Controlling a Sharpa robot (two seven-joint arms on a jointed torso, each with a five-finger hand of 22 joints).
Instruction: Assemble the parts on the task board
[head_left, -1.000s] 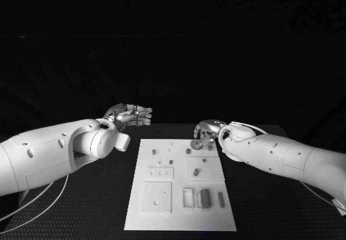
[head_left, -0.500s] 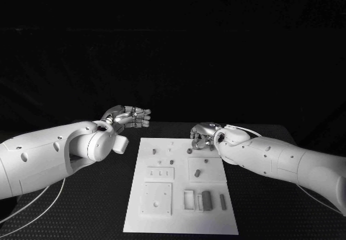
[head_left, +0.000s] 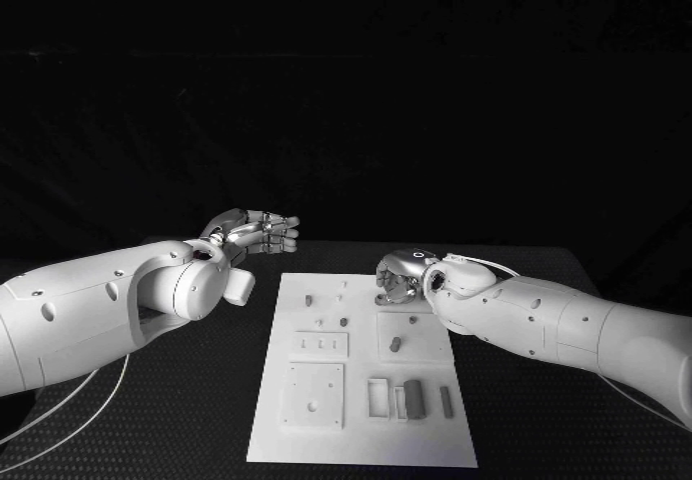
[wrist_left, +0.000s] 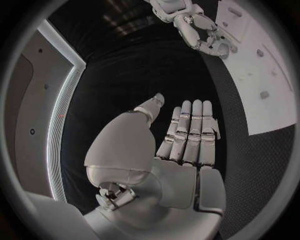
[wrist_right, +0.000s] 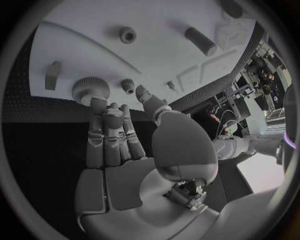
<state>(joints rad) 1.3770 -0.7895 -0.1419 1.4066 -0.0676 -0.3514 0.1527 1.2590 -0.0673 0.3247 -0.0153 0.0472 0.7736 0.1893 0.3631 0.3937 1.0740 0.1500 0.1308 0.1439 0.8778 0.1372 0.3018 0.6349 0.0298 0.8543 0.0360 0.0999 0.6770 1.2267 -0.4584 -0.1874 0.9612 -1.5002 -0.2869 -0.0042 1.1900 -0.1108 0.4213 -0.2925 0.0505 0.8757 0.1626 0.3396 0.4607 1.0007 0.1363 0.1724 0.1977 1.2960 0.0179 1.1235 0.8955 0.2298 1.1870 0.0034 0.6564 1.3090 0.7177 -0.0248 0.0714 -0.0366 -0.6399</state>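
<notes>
My right hand (head_left: 400, 277) hangs over the far right corner of the task board (head_left: 368, 440), a flat white rectangular plate lying on the black, finely woven table (head_left: 188, 420). From the right wrist view, its silver fingers (wrist_right: 105, 131) lie curled and close together, their tips touching or just short of a round grey part with a knurled, toothed rim (wrist_right: 90, 89); I cannot tell whether they grip it, and nothing sits in the palm. Just beside that piece stands a smaller toothed gear (wrist_right: 127, 85), and farther across the plate a little ring-shaped part (wrist_right: 127, 34), a smooth grey cylinder lying on its side (wrist_right: 200, 41) and a small blocky piece (wrist_right: 52, 75) near the board's edge. My left hand (head_left: 257, 232) is held above the table off the board's far left corner, well apart from it; in the left wrist view its fingers (wrist_left: 190, 134) are stretched out flat and pressed side by side, thumb set off a little, holding nothing (the palm is bare, glossy metal over white shell). In the head view the plate carries shallow square recesses and, near its close end, a dark rectangular block (head_left: 411, 394) standing beside a thin grey bar (head_left: 444, 400), with a short peg (head_left: 394, 344) in a square field nearer the middle.
</notes>
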